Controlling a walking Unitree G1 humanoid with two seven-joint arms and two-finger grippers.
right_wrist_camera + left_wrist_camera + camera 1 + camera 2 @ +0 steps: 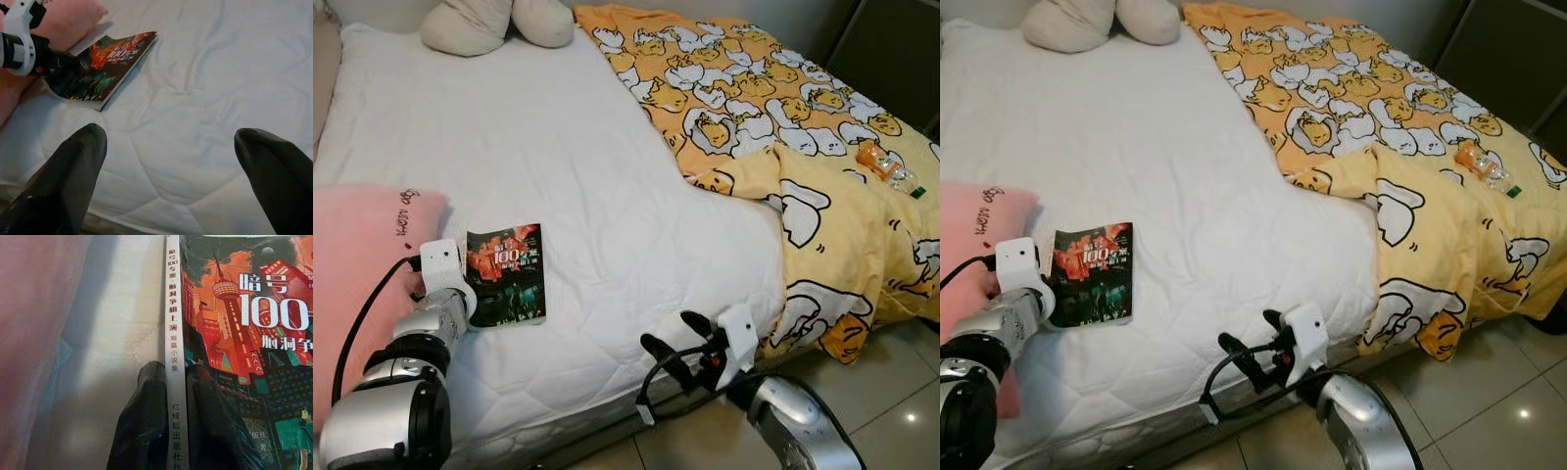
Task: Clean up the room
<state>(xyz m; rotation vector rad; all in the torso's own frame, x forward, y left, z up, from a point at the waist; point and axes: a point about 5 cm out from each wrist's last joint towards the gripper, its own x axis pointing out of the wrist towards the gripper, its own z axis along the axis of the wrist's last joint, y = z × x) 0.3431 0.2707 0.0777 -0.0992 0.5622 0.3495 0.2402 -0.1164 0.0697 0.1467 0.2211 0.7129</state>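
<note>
Lower left of the head frame: pink pillow [357, 255] on the bed [558, 176], and just right of it the book [506, 274], tilted over the white cover, long axis running up the frame, spine on the pillow side. Left claw [176, 401] at the book's spine edge, fingers [146, 416] on either side of the spine in the wrist view, pinching the book by that edge. Left arm reaching up from the lower left corner, forearm low over the bed, wrist beside the pillow. So: book straight ahead of the left claw and already in it, far nearer this arm than the other.

Lower middle: right claw [680, 348] at the bed's near edge, spread wide and holding nothing, well apart from the book.

Right of frame: yellow blanket [783, 127], with a bottle [889, 172] on it.
</note>
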